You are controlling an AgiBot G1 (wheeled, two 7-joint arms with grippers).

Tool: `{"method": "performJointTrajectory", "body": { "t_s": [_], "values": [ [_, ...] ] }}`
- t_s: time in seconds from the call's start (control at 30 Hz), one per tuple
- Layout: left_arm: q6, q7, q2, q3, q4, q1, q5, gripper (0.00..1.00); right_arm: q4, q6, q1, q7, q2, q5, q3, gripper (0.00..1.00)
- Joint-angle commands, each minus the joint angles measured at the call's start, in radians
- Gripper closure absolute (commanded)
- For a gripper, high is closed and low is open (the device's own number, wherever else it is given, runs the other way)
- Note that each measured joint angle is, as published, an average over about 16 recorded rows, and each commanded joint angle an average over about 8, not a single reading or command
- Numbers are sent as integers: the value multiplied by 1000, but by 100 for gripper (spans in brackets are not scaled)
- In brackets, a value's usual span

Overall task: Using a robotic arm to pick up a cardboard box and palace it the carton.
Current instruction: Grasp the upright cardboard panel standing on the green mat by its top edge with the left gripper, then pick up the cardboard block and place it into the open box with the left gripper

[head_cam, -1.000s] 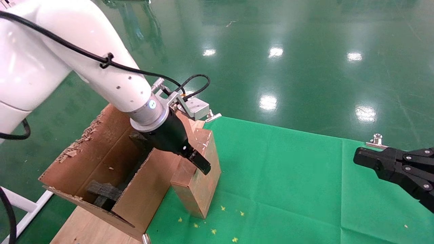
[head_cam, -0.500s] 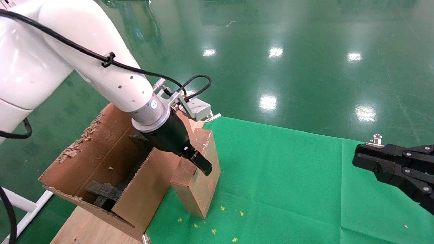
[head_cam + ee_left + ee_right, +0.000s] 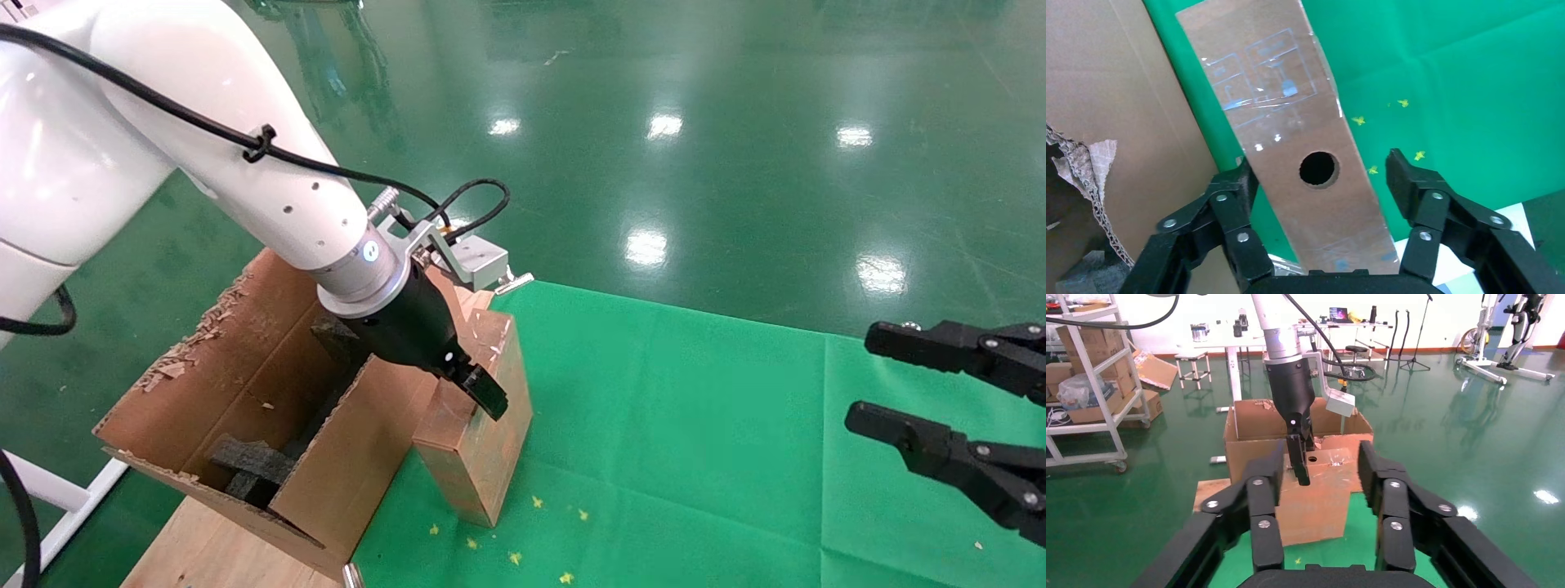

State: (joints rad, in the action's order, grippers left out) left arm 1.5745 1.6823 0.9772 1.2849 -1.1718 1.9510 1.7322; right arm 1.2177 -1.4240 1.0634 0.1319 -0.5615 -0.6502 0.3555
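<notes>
The small reddish-brown cardboard box point(image 3: 478, 445) stands upright on the green cloth, just beside the carton's near wall. Its narrow top with a round hole shows in the left wrist view point(image 3: 1291, 122). My left gripper point(image 3: 472, 394) is open and straddles that top point(image 3: 1319, 177); one finger touches the box's edge, the other stands apart from it. The large torn carton point(image 3: 245, 376) lies to the left with black foam blocks point(image 3: 249, 465) inside. My right gripper point(image 3: 860, 376) is open and empty at the far right; its view point(image 3: 1321, 459) shows the box point(image 3: 1315, 505) and carton point(image 3: 1248, 419) farther off.
A green cloth point(image 3: 695, 425) covers the table, with small yellow specks point(image 3: 535, 501) near the box. A wooden board point(image 3: 196, 547) lies under the carton. A metal clamp point(image 3: 513, 281) sits at the cloth's far edge. Glossy green floor lies beyond.
My right gripper has opened from shut, its fingers now spread apart. The left gripper and the box have hardly moved.
</notes>
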Motion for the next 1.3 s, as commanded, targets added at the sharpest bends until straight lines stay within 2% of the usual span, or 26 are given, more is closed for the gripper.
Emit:
{"method": "performJointTrajectory", "body": {
  "t_s": [0.03, 0.33, 0.53, 0.87, 1.1, 1.3],
  "values": [
    [0, 0, 0, -1, 0, 0, 0, 100, 0, 0, 0, 0, 0, 0, 0, 0],
    [-5, -6, -4, -1, -2, 2, 1, 100, 0, 0, 0, 0, 0, 0, 0, 0],
    [-21, -62, -43, -18, -3, 49, -26, 100, 0, 0, 0, 0, 0, 0, 0, 0],
    [-44, -239, -157, -126, 75, 226, -100, 100, 0, 0, 0, 0, 0, 0, 0, 0],
    [-47, -382, -224, -149, 167, 338, -43, 100, 0, 0, 0, 0, 0, 0, 0, 0],
    [-49, -529, -267, -125, 280, 362, 26, 100, 0, 0, 0, 0, 0, 0, 0, 0]
  ]
}}
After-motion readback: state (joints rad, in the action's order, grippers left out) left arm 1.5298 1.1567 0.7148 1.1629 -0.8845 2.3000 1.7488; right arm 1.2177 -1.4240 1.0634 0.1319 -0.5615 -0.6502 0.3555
